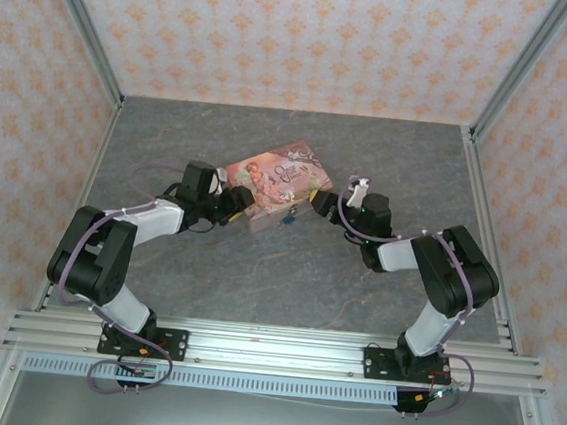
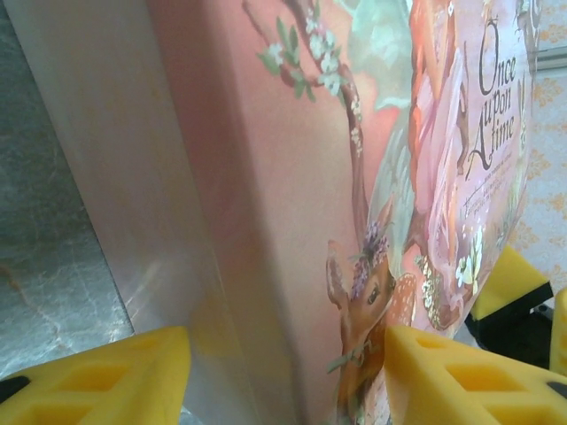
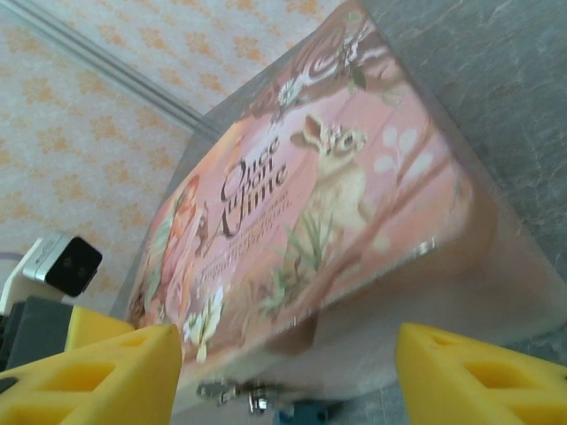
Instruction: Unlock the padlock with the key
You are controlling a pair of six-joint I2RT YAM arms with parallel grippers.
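My left hand (image 2: 283, 354) pinches the glossy pink illustrated box (image 2: 292, 177). My right hand (image 3: 288, 354) is spread wide before the tiny blue padlock (image 3: 306, 413) and metal clasp (image 3: 235, 390).

Walls (image 1: 281, 31) papered in pale peach with an orange floral motif close in the back and both sides. Silver aluminium posts (image 1: 81, 22) run up the back corners. The surface (image 1: 287, 283) is grey with a marbled stone look. A ribbed aluminium rail (image 1: 280, 351) crosses its near edge, with a white slotted strip (image 1: 277, 385) just below it. The light is soft and even.
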